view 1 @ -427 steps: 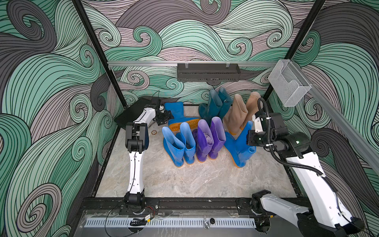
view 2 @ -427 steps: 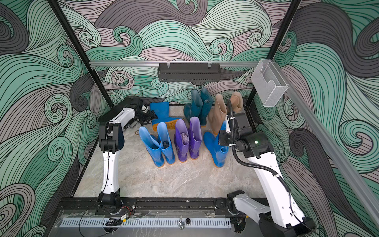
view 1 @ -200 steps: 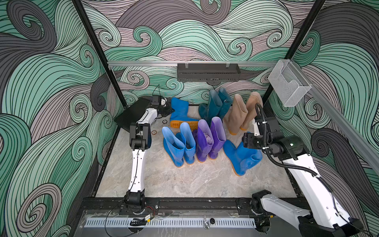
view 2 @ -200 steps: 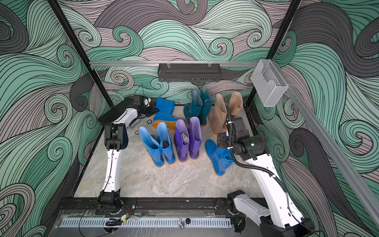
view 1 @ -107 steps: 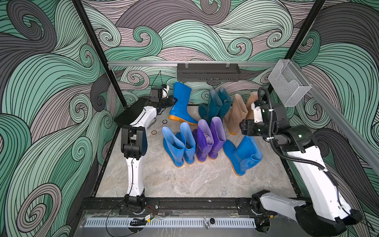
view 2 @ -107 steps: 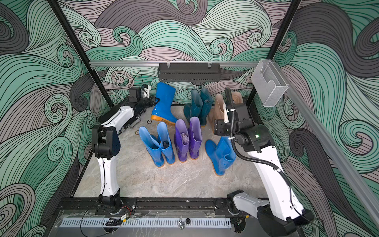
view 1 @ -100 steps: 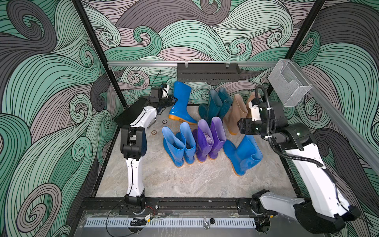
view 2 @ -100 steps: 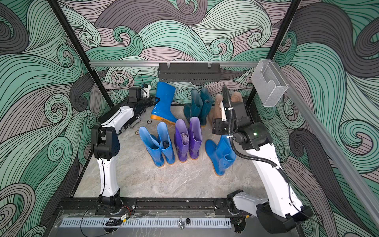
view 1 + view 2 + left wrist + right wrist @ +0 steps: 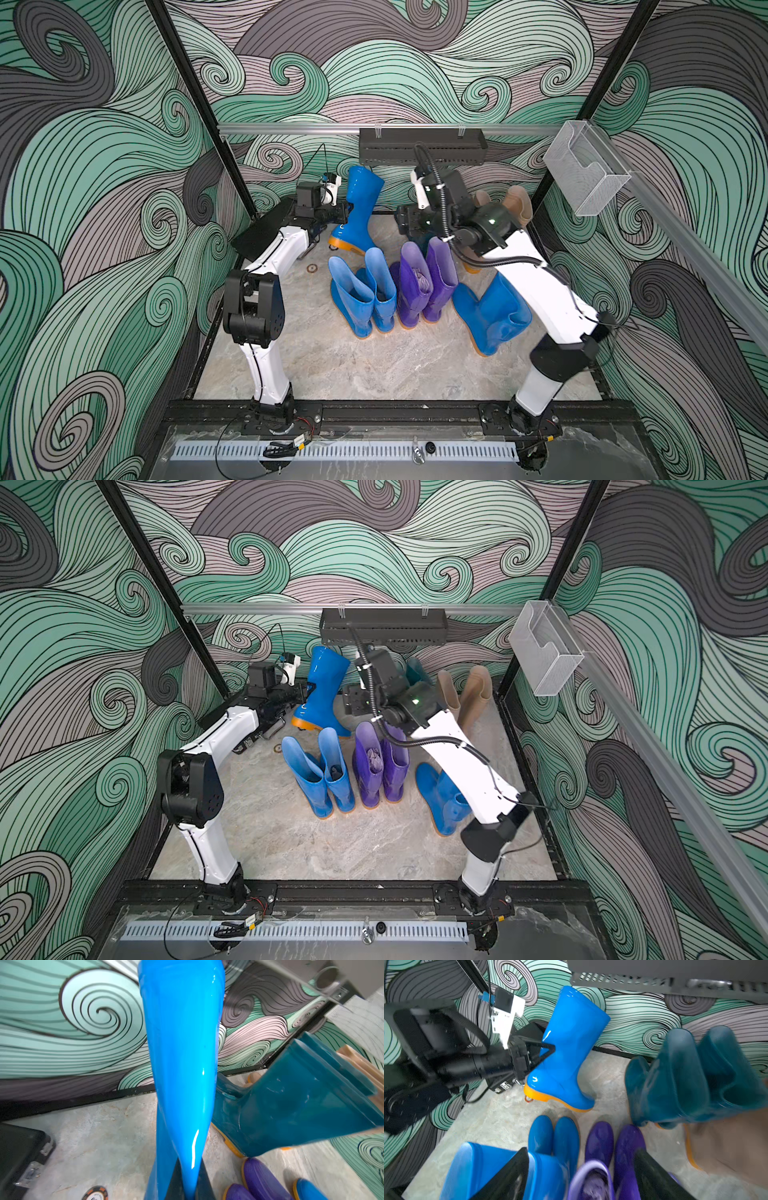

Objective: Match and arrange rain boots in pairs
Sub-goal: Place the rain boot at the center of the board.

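- Since two seconds ago, the bright blue glossy rubber boot [image 9: 360, 195] with an orange sole has come up off its side. It now stands raised and tilted behind the pair of purple rubber boots [image 9: 422, 286], toward the left arm's side.
- The left gripper [image 9: 551, 1047] is clamped tight on the back of that boot's shaft. In the left wrist view its fingers [image 9: 176, 1184] pinch a fold of the rubber.
- Whether the orange sole touches the grey marble floor [image 9: 374, 374] cannot be told.
- The right gripper [image 9: 581, 1151] has let go of the lone blue boot [image 9: 494, 316] and swung inward. It hovers above the purple pair with its jaws wide apart and nothing between them.
- The lone blue boot sits on the floor just beside the purple pair, on the right arm's side.
- A pair of blue rubber boots [image 9: 361, 299] stands just beside the purple pair on the left arm's side.
- A pair of dark teal boots [image 9: 695, 1076] leans behind the purple pair.
- A pair of beige boots [image 9: 469, 696] stands behind the purple pair, further toward the right arm's side.
- A flat black case [image 9: 257, 237] lies well to the left of the purple pair, at the back.
- A small round orange-and-black chip [image 9: 312, 268] lies on the floor between that case and the blue pair.
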Robot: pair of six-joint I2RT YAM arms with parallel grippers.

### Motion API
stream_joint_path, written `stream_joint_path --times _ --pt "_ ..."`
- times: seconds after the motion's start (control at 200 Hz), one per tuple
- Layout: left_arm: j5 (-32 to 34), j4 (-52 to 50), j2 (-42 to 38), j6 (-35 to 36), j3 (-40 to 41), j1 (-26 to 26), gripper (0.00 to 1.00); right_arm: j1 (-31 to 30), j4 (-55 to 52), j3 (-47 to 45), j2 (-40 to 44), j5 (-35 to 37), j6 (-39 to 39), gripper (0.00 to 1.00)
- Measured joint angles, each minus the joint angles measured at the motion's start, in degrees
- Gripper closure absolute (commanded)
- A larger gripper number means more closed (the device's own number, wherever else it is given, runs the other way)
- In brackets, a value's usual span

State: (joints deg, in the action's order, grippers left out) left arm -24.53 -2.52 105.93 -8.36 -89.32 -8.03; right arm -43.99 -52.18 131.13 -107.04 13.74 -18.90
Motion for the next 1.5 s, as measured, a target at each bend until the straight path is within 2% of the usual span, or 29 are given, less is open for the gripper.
stream_joint_path --times 0.16,0.265,0.51,0.771,1.186,1.276,1.376,1.496 --pt "1.2 0.9 -4.4 3.2 2.6 0.0 1.0 -2.5 2.7 19.2 -16.2 2.1 -2.9 0.19" --pt "1.7 0.8 -6.3 5.2 3.9 0.4 1.0 -2.7 6.2 25.5 -22.6 2.8 -5.2 0.19" --pt "2.5 0.8 -11.3 8.6 8.7 0.4 1.0 -1.6 18.6 21.4 -25.1 2.9 -10.6 0.19" --pt "3.8 1.2 -16.7 11.6 12.6 0.4 1.0 -0.7 26.8 23.4 -27.1 1.2 -13.4 0.18" --pt "1.2 1.5 -21.2 16.6 16.1 0.5 1.0 -0.8 29.2 23.5 -30.1 -1.4 -14.1 0.19" --pt "0.5 1.2 -21.2 17.8 16.4 0.5 1.0 -0.9 29.3 23.5 -30.1 -1.3 -14.1 0.23" --pt "0.1 0.6 -21.2 19.1 16.5 0.5 1.0 -0.9 29.2 23.5 -30.2 -1.1 -13.8 0.34" --pt "0.1 0.4 -21.2 20.1 16.5 0.5 1.0 -0.9 28.9 23.5 -30.3 -0.6 -13.9 0.63"
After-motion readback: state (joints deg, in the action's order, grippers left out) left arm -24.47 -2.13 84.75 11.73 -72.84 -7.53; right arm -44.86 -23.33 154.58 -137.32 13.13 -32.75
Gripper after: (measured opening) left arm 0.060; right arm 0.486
